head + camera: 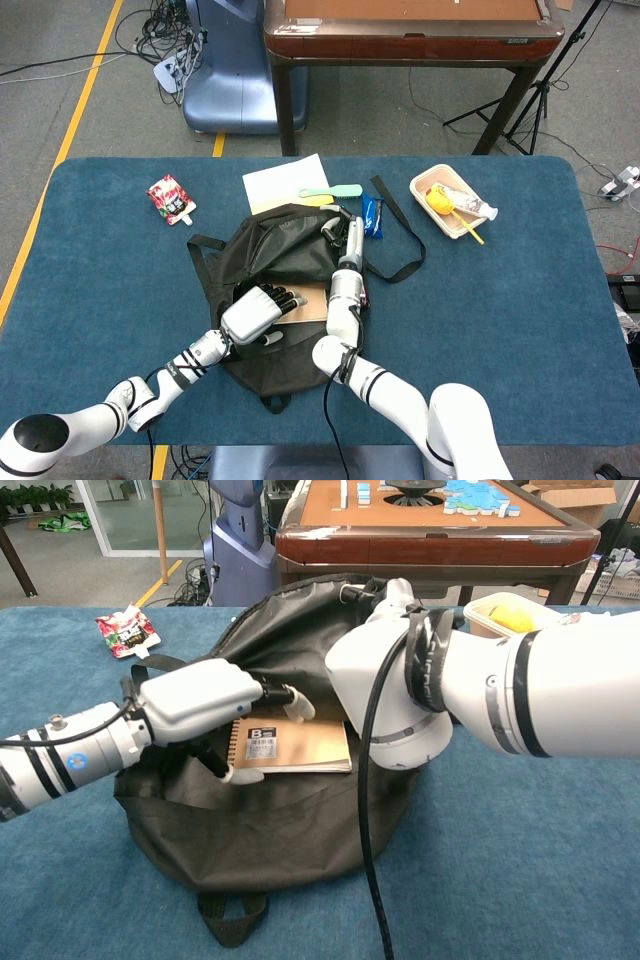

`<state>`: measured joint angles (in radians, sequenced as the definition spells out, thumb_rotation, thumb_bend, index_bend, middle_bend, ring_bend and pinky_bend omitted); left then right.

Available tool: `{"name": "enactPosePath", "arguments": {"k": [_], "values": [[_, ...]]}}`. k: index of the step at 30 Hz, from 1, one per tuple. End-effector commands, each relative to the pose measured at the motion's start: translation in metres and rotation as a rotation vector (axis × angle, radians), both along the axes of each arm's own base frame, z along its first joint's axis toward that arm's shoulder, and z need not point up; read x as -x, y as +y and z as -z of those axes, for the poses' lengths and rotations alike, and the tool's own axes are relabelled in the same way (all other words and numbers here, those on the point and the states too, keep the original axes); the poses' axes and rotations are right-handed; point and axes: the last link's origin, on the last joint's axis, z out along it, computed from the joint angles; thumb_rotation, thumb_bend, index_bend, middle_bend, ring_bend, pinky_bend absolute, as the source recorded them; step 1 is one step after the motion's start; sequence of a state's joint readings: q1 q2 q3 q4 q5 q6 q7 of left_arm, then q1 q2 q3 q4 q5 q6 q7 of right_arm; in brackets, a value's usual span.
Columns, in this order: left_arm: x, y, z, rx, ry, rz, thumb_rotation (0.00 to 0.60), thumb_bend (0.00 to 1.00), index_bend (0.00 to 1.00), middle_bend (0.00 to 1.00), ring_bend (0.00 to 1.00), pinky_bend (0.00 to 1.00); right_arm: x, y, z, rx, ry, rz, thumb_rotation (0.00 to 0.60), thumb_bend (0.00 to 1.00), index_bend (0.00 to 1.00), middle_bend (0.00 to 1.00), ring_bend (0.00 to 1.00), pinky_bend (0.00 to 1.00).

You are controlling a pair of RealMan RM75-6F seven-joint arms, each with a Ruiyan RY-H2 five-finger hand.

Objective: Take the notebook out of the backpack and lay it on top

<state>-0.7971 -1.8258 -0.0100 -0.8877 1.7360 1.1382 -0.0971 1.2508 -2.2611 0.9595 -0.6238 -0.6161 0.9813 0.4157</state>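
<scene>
The black backpack (270, 830) lies open on the blue counter (500, 330), and the brown notebook (300, 745) rests flat inside its mouth. The left hand (200, 702) reaches into that opening at the notebook's spiral edge, its fingers (297, 706) spread over the cover and one below the corner. The right hand (345, 232) holds the backpack's upper flap raised behind the notebook, fingers pinching the fabric.

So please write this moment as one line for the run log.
notebook: inside backpack | left hand: fingers at notebook's spiral edge, grip unclear | right hand: holds flap open | step: reaching
</scene>
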Motion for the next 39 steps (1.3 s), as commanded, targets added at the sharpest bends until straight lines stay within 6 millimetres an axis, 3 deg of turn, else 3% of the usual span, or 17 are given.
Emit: {"name": "enactPosePath", "arguments": {"k": [1, 19, 39], "values": [[-0.001, -0.001, 0.004, 0.003, 0.012, 0.006, 0.6, 0.19, 0.22, 0.27, 0.3, 0.4, -0.001, -0.001, 0.001, -0.007, -0.006, 0.004, 0.6, 0.94, 0.6, 0.35, 0.28, 0.32], [-0.002, 0.017, 0.019, -0.041, 0.071, -0.04, 0.6, 0.19, 0.22, 0.27, 0.3, 0.4, -0.008, -0.002, 0.002, -0.02, -0.006, -0.016, 0.6, 0.94, 0.6, 0.35, 0.28, 0.32], [-0.001, 0.02, 0.024, -0.069, 0.118, -0.047, 0.6, 0.19, 0.21, 0.27, 0.3, 0.4, -0.012, 0.001, 0.006, -0.036, -0.026, -0.017, 0.6, 0.94, 0.6, 0.35, 0.28, 0.32]]}}
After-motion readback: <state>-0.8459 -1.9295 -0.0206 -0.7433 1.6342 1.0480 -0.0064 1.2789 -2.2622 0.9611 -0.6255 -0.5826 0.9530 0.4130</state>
